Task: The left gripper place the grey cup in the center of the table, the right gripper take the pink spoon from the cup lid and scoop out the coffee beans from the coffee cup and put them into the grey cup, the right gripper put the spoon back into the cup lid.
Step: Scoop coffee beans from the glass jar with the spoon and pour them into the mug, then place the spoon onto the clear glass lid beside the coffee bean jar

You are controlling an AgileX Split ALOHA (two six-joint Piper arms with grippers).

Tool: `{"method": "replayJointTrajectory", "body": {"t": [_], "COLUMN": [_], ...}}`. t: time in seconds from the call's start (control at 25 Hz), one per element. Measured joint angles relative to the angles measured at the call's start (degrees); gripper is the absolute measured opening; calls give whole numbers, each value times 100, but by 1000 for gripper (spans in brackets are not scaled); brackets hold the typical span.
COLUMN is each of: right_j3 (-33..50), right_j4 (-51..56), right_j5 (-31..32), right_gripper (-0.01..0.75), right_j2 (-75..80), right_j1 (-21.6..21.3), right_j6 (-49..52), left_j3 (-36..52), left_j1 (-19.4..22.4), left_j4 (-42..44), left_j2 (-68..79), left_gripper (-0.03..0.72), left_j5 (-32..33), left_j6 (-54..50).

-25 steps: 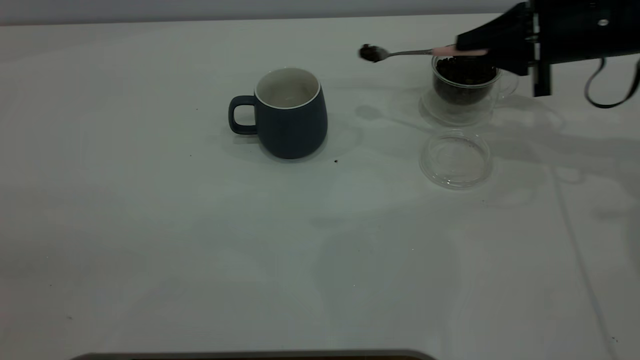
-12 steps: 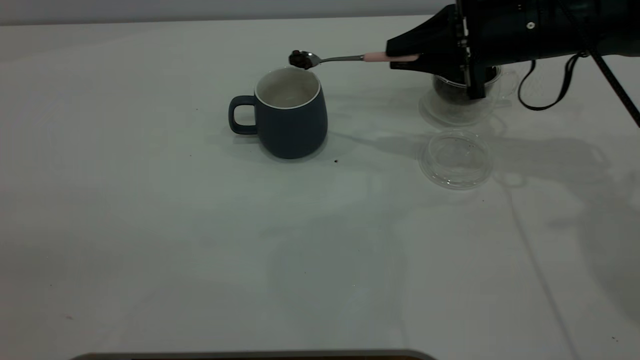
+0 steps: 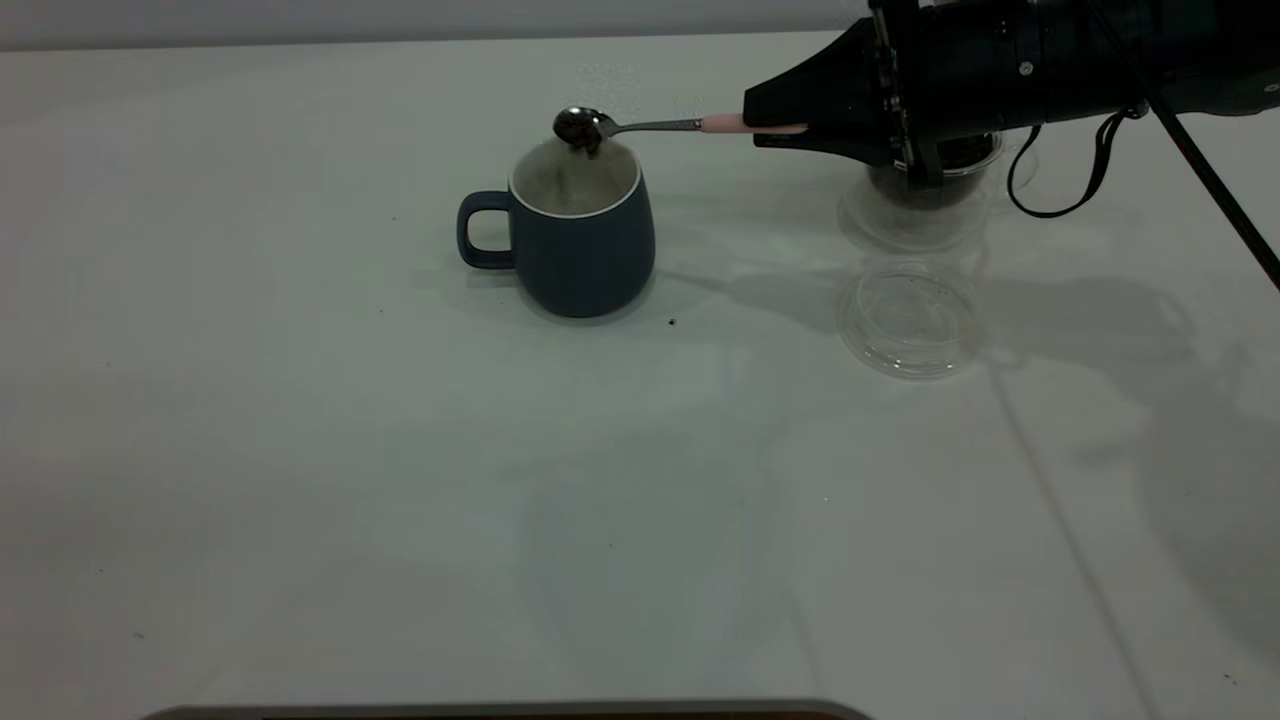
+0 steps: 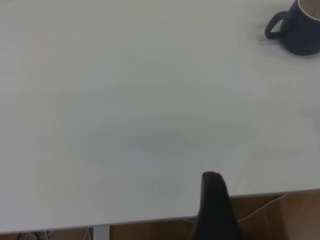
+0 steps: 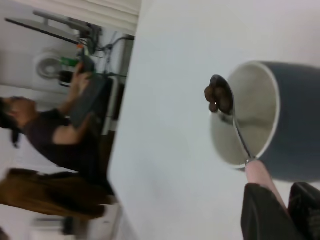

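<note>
The grey cup (image 3: 585, 250) stands upright mid-table, handle to the left; it also shows in the left wrist view as the grey cup (image 4: 301, 30) and in the right wrist view as the grey cup (image 5: 287, 117). My right gripper (image 3: 795, 127) is shut on the pink spoon (image 3: 735, 124) by its pink handle. The spoon bowl (image 3: 577, 126) hangs over the cup's far rim, rolled sideways, with coffee beans (image 5: 216, 96) clinging to it. The coffee cup (image 3: 925, 195), with beans in it, is partly hidden behind the right arm. The cup lid (image 3: 912, 320) lies empty in front of it. One dark finger (image 4: 215, 205) of the left gripper shows at the table's edge.
A dark speck (image 3: 672, 322) lies on the table (image 3: 400, 480) just right of the grey cup. A black cable loop (image 3: 1055, 195) hangs off the right arm. Beyond the table, a seated person (image 5: 47, 132) shows in the right wrist view.
The right gripper has carried the loaded spoon leftward from over the coffee cup to over the grey cup. The spoon bowl has rolled sideways. The cups and the lid have not moved.
</note>
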Motion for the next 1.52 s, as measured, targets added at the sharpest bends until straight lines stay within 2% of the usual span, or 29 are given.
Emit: {"method": "replayJointTrajectory", "body": {"t": [0.28,0.44,0.6,0.8,1.0,1.32,1.52], "right_j3": [0,0,0,70,1079,3274,3883], "right_j4": [0,25,35,-245,-178,466,506], "right_j5": [-319,-324,-187,253,320,252,-262], "right_gripper": [111,111,111,111,111,111,111], "right_j2": [0,0,-8,-353,-1090,-1556,-1529], "right_j1": [0,0,-11,-180,-690,-1966,-2679], "right_j6": [-1792,-2151,-1788,-438,332,-202,-423], "left_j3": [0,0,0,0,0,0,0], "left_j1": [0,0,0,0,0,0,0], "left_j4": [0,0,0,0,0,0,0], "left_j2": [0,0,0,0,0,0,0], "left_gripper": [586,586,586,586,586,586,586], "left_j5": [0,0,0,0,0,0,0], "left_j6": [0,0,0,0,0,0,0]}}
